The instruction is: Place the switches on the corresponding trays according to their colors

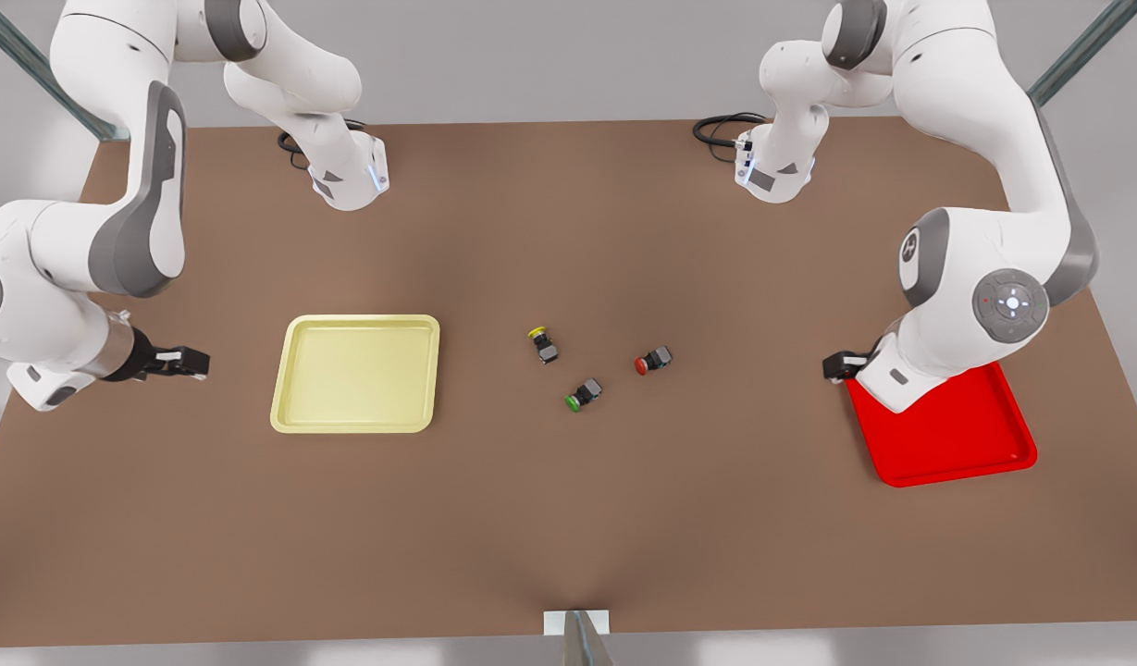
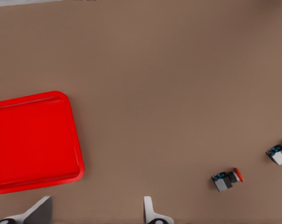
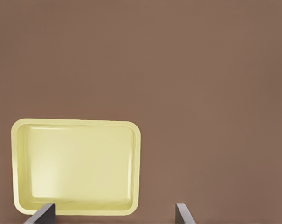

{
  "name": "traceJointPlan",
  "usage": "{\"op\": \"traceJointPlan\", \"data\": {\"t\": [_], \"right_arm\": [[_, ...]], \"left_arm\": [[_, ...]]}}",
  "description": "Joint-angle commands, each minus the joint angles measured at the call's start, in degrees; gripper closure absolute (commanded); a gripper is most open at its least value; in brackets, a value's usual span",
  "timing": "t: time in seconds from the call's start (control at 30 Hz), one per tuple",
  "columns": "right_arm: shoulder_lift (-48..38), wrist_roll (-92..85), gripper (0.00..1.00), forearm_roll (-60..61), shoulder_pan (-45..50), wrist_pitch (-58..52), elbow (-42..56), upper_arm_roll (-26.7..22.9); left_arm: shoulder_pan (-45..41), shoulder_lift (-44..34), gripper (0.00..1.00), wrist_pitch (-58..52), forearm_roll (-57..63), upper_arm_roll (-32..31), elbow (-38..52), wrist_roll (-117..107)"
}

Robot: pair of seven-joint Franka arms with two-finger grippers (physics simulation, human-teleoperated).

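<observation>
The yellow-capped switch (image 1: 542, 344) and the red-capped switch (image 1: 653, 361) lie on their sides mid-table, apart from each other. The pale yellow tray (image 1: 355, 375) sits toward the front view's left, the bright red tray (image 1: 957, 435) toward its right; neither holds anything. My left gripper (image 1: 836, 367) hovers at the red tray's inner edge, open with nothing between its fingers (image 2: 150, 212); its wrist view takes in the red tray (image 2: 33, 140) and the red switch (image 2: 227, 179). My right gripper (image 1: 193, 363) hangs open beside the yellow tray (image 3: 75, 163), its fingers (image 3: 182, 214) spread wide.
A green-capped switch (image 1: 583, 394) lies just in front of the other two, also at the left wrist view's edge as the green switch (image 2: 279, 154). Both arm bases (image 1: 351, 176) stand at the table's far side with black cables. Bare brown tabletop (image 1: 568, 518) spreads in front.
</observation>
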Motion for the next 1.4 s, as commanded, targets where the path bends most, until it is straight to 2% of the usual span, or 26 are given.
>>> {"op": "traceJointPlan", "data": {"t": [0.0,0.07,0.1,0.13,0.17,0.23,0.27,0.33,0.4,0.47,0.53,0.7,0.8,1.0,1.17,1.37], "right_arm": [[0.00,0.00,0.00,0.00,0.01,0.00,0.00,0.00],[0.00,0.09,0.00,0.09,0.45,-2.46,0.09,1.22],[-0.17,0.09,0.00,0.18,0.18,-3.43,0.00,4.65],[0.35,0.00,0.00,0.26,0.27,-3.95,0.18,6.85],[1.14,0.09,0.00,0.53,0.01,-5.53,0.88,11.24],[1.85,0.00,0.00,2.11,2.38,-4.83,0.53,12.74],[3.16,0.00,0.00,5.97,2.64,-3.08,0.35,12.83],[3.96,1.23,0.00,5.71,6.33,-1.50,-0.26,13.18],[5.54,6.40,0.00,5.71,12.57,5.09,-2.20,13.53],[9.04,13.16,0.00,2.99,14.25,7.29,-1.67,19.32],[10.81,14.33,0.00,2.64,18.37,12.21,-1.93,19.78],[16.70,14.41,0.00,-0.44,22.68,17.93,-2.90,19.77],[16.79,14.59,0.00,-0.35,23.30,27.24,-9.31,19.78],[22.59,17.31,0.00,-2.63,26.64,32.34,-9.93,19.77],[23.99,19.42,0.00,-2.72,27.60,37.35,-12.13,19.86],[29.27,31.64,0.00,-14.59,35.25,37.00,-6.77,19.60]], "left_arm": [[0.00,-0.02,0.00,0.06,0.35,0.00,-0.02,0.08],[-1.14,0.07,0.00,-0.03,0.44,0.00,-0.19,-0.63],[-1.14,0.15,0.00,-0.12,0.35,0.00,-0.28,-3.51],[-1.32,1.03,0.00,-0.99,-0.53,-0.17,-0.28,-16.69],[-3.07,1.21,0.00,-1.00,-1.58,-0.35,-1.42,-31.76],[-7.11,1.82,0.00,1.46,-4.39,-0.53,-4.67,-63.00],[-9.75,1.74,0.00,5.15,-5.10,-0.53,-7.66,-78.30],[-11.77,1.38,0.00,8.58,-7.03,-0.53,-12.31,-93.16],[-16.43,-1.86,0.00,18.06,-6.94,-0.44,-22.94,-105.20],[-19.33,-4.33,0.00,25.88,-6.94,-0.44,-31.03,-111.35],[-22.23,-3.71,0.00,31.52,-6.94,-0.44,-35.26,-119.98],[-24.34,0.77,0.00,35.83,-6.94,-0.44,-36.84,-130.44],[-25.05,2.26,0.00,36.36,-6.94,-0.44,-36.75,-135.36],[-28.21,6.92,0.00,43.30,-4.75,0.00,-36.84,-136.06],[-28.65,8.50,0.00,49.63,-3.60,0.70,-39.74,-136.07],[-28.65,8.59,0.00,49.98,-3.52,1.14,-41.24,-136.07]]}}
